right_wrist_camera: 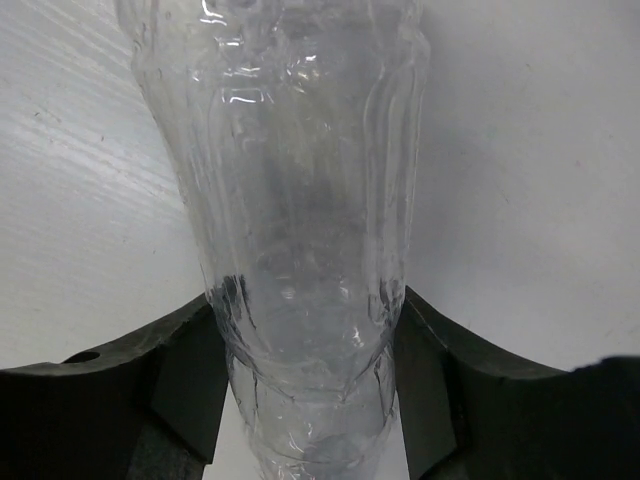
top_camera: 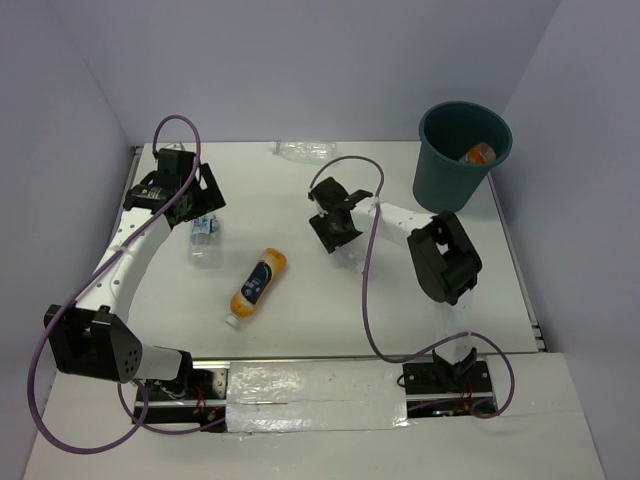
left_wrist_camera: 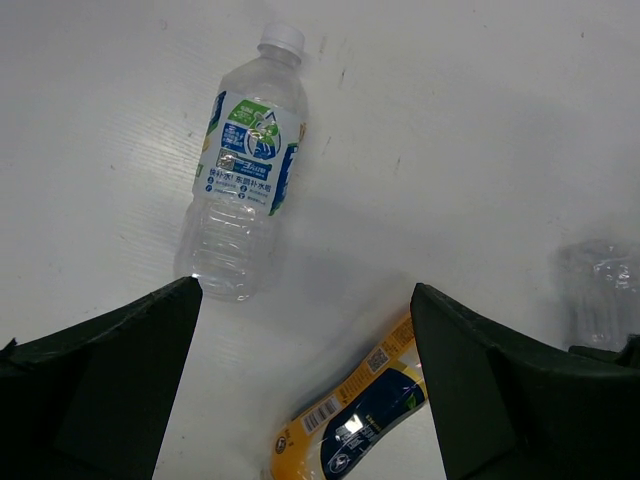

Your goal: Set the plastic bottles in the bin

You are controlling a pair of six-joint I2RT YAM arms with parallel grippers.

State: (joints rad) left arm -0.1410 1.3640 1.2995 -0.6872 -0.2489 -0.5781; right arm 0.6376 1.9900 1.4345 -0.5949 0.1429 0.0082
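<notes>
Left jaws spread wide, empty, over desk (top_camera: 310,310); labelled bottle (left_wrist_camera: 245,190) and orange bottle (top_camera: 257,287) lie near, outside bin (top_camera: 445,185). Right jaws clenched on clear bottle (right_wrist_camera: 300,250), well short of bin. Risk: thin wall buckles, bottle slips out in transit or clips bin rim; 2nd clear bottle (top_camera: 305,150) at far desk edge could roll off

The teal bin (top_camera: 440,178) stands upright at the desk's (top_camera: 330,310) far right corner, with an orange bottle (top_camera: 479,153) inside. A second orange bottle (top_camera: 257,287), dark-labelled, lies mid-desk with its white cap pointing near-left. The labelled bottle (left_wrist_camera: 245,175), clear, lies just left of it. One clear bottle (top_camera: 305,150) lies at the far edge. A ribbed bottle (right_wrist_camera: 300,200) is clamped in the right claw (right_wrist_camera: 305,300).
</notes>
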